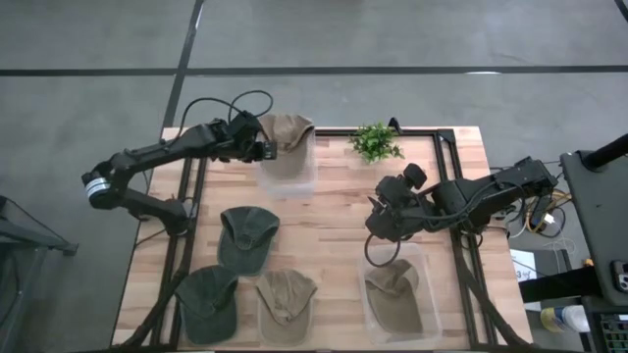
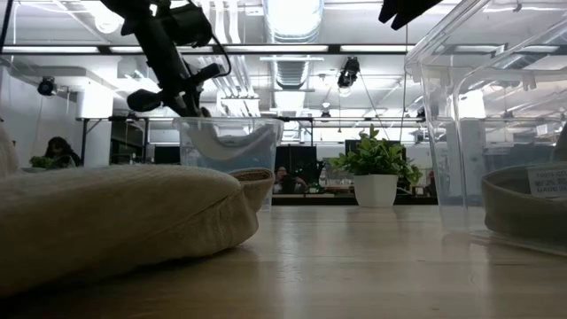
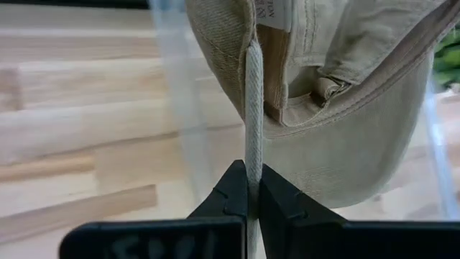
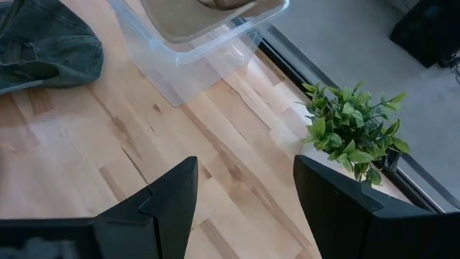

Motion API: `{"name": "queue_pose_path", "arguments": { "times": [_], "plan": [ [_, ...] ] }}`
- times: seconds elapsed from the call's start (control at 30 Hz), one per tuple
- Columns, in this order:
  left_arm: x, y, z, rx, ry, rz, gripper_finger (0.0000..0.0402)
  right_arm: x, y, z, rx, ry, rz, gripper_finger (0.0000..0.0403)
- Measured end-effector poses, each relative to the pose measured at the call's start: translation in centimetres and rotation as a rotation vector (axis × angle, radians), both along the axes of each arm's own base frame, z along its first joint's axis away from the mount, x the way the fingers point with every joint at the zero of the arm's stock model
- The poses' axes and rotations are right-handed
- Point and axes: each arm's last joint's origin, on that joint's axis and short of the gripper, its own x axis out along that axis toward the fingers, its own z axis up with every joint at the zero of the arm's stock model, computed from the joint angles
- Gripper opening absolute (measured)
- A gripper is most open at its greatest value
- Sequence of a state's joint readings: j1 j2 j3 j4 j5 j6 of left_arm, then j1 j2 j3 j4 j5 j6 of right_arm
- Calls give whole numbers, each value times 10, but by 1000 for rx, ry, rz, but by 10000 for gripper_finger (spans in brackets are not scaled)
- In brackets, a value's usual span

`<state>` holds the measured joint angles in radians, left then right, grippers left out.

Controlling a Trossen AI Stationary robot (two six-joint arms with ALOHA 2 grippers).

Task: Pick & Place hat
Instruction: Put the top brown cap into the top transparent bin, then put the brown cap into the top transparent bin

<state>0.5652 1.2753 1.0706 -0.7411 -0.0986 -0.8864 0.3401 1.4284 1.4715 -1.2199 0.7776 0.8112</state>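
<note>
while the left gripper (image 3: 253, 205) pinches the rim of a tan hat (image 3: 338, 108), its two dark fingers (image 3: 233, 188) are squeezed together on the thin fabric edge, which stands between them like a flat strip. from that pinch the hat hangs over the far bin (image 1: 287, 173) at the table's back edge, its crown sagging and its brim drooping, partly inside the clear walls. it looks light and soft: cloth that folds under its own weight, with only the brim likely a little stiffer. a narrow pinch on a seamed edge or the brim seems the best hold, since the crown would probably just crumple; the cloth should not slip easily. it is likely to settle loosely rather than drop clean when let go. nearer the front of the table, three more hats lie flat: a green hat (image 1: 247, 235), a dark hat (image 1: 208, 299) and a beige hat (image 1: 286, 294). the right gripper (image 4: 244, 198) hovers with its fingers wide apart and nothing between them, above the open table behind the near bin (image 1: 400, 294), which has a hat in it. a small plant (image 1: 376, 142) stands at the back beside the far bin.
</note>
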Motion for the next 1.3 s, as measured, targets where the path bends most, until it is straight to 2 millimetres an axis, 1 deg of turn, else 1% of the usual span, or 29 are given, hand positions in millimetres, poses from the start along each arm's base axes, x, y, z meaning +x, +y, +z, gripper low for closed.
{"name": "queue_pose_path", "arguments": {
  "times": [0.17,0.27,0.43,0.6,0.7,0.9,1.0,1.13,1.3],
  "plan": [
    [0,0,4,2,11,-6,19,0,0,0,0,-1,0,224],
    [-1,-1,3,4,22,-25,37,0,0,0,1,-1,0,224],
    [0,-2,1,-15,26,-87,88,0,0,0,2,-4,0,224],
    [0,-4,1,-36,11,-90,147,0,0,0,2,-5,0,224],
    [-1,-5,4,-44,0,-114,167,0,0,0,4,-5,0,224],
    [-4,-21,22,-2,-63,-235,174,1,1,0,51,8,20,224],
    [-7,-30,34,32,-102,-277,174,1,1,0,52,9,21,224],
    [-13,-47,54,79,-172,-347,174,1,1,2,55,1,21,224],
    [-17,-68,67,108,-229,-426,174,2,2,8,67,-27,23,224]
  ]
}}
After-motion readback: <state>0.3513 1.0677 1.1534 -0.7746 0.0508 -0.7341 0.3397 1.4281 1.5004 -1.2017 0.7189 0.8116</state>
